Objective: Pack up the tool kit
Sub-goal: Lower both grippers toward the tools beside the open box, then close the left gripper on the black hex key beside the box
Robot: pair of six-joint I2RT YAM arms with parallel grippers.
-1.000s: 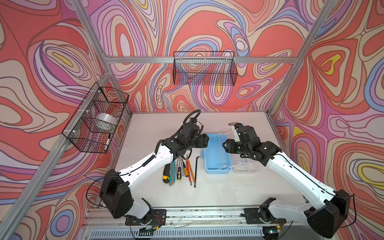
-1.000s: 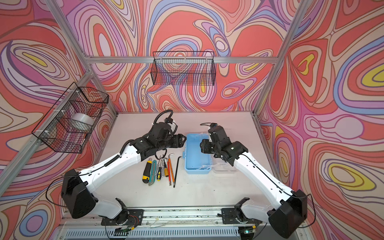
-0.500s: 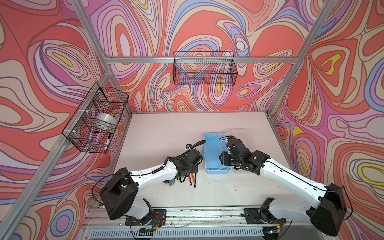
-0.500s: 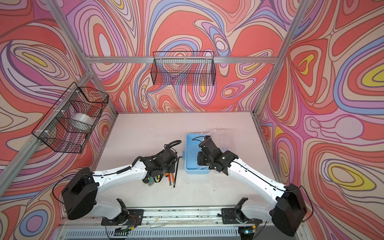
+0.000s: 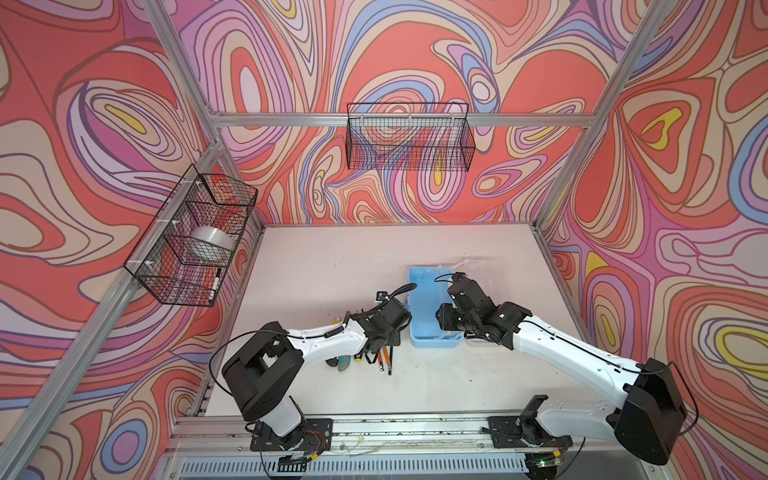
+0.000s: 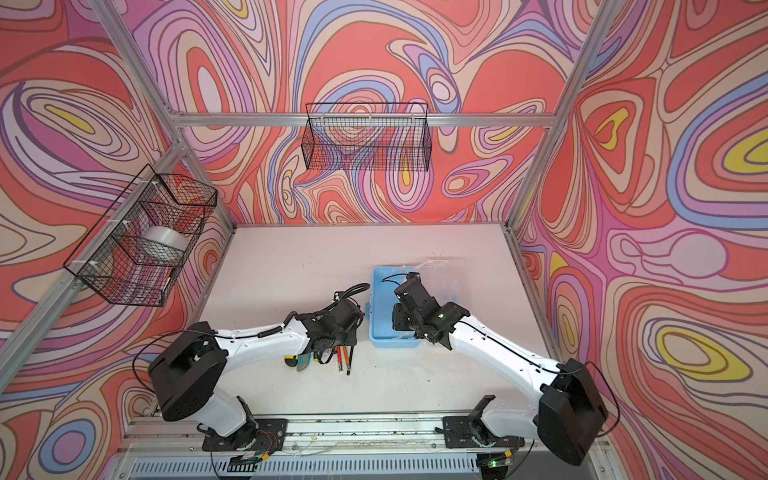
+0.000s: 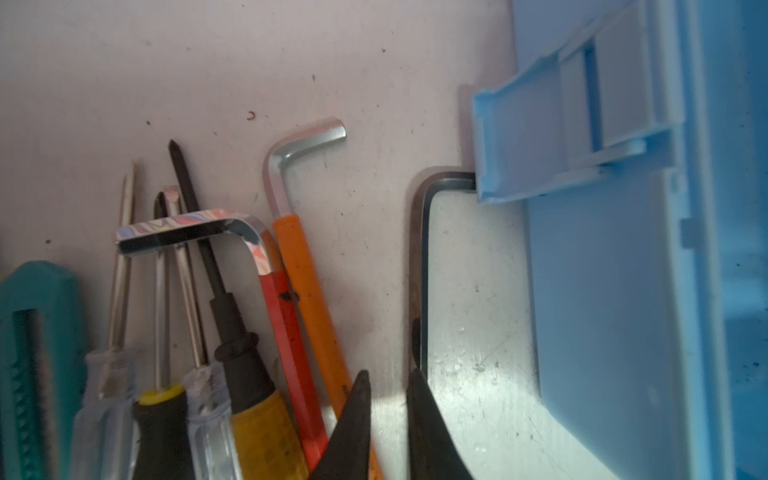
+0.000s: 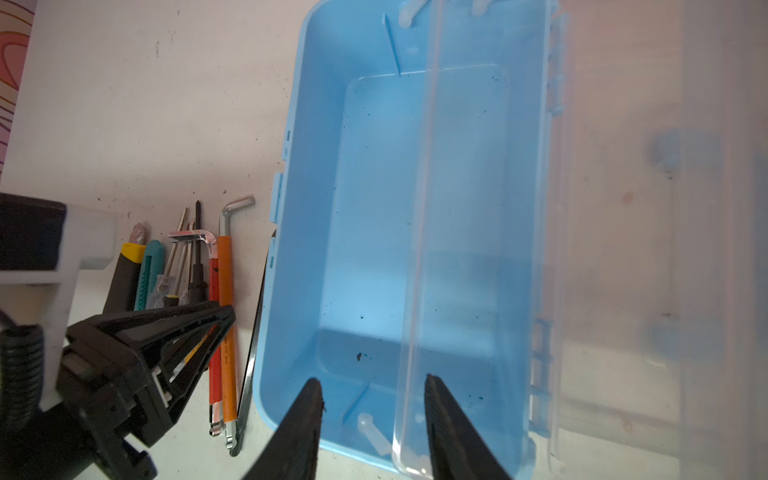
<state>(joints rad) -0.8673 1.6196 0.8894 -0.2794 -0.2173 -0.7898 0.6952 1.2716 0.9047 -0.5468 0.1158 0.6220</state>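
Note:
The tool kit's light-blue base lies open with nothing in it. Its clear lid is open and lies flat on the table to the right. My right gripper hangs open over the base's near end, and a clear plastic edge shows between its fingers. Left of the case lie the utility knives, screwdrivers and hex keys. A black hex key lies beside the base wall. My left gripper is low over the tools. Its jaws stand a narrow gap apart, with bare table between and the black key at one tip.
A black wire basket on the left wall holds a tape roll and a marker. Another wire basket hangs on the back wall. The arm bases sit on a metal rail along the front edge.
My left arm has dropped from beside the case onto the row of tools and its jaws have narrowed. The right gripper has moved toward the case's near end and closed a little.

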